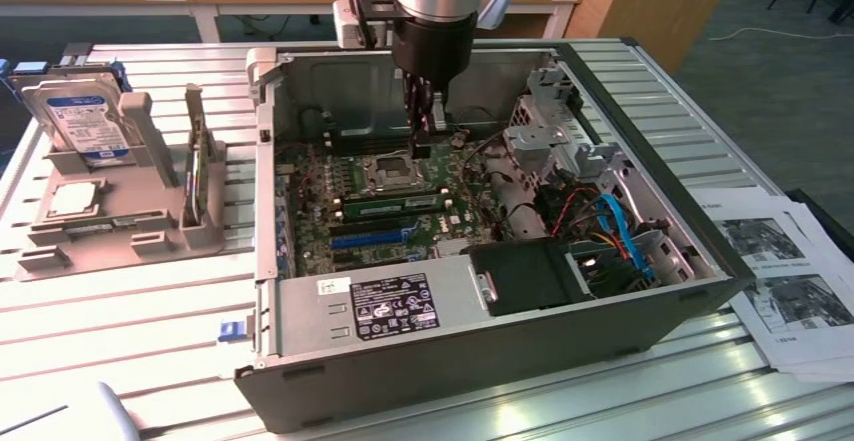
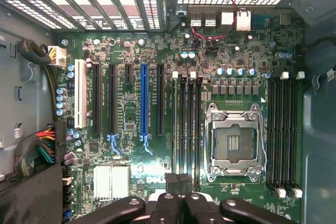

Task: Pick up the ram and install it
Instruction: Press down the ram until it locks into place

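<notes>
- Power supply nearest in the exterior view, fixed at the front edge of the open case. Case lying on its side, so the motherboard faces up for a straight vertical approach.
- Next back: bright blue slot, then the ram, a green stick lying flat along a memory slot between the blue slot and the CPU socket. Looks seated or close to it; latch state too small to judge.
- Gripper hanging down inside the case above the board, beyond the socket as seen from the exterior camera.
- In the wrist view, gripper lined up with the memory slots beside the socket, probably so any downward push lands on the slot line.
- Jaws closed together, nothing visibly clamped between them. Not gripping the ram; closed tips likely serve as a pressing tool.
- Off to the exterior view's left, hard drive upright in a grey stand, well apart from the work.
</notes>
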Action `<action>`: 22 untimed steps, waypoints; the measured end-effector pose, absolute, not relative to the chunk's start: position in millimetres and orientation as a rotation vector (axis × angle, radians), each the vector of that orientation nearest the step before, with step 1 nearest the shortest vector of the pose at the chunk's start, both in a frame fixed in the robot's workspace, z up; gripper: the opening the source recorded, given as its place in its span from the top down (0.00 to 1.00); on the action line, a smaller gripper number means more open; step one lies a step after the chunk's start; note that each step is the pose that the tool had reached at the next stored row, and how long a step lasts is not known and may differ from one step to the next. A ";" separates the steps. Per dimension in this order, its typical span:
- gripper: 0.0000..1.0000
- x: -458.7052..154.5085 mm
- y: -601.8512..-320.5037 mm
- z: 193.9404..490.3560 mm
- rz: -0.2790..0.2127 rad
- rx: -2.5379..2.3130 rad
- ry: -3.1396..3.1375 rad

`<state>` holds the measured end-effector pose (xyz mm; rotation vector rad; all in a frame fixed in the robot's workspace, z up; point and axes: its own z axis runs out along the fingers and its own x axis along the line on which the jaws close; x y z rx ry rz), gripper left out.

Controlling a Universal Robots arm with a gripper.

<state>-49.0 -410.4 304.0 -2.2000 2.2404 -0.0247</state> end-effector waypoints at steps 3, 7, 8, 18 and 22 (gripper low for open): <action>0.90 -49.0 -410.4 303.9 -0.025 -2.200 2.240; 0.90 -49.0 -410.4 303.9 -0.025 -2.200 2.240; 0.90 -49.0 -410.4 303.9 -0.025 -2.200 2.240; 0.90 -33.1 -410.4 303.9 -0.023 -2.201 2.241; 0.90 -22.3 -410.4 303.9 -0.020 -2.202 2.242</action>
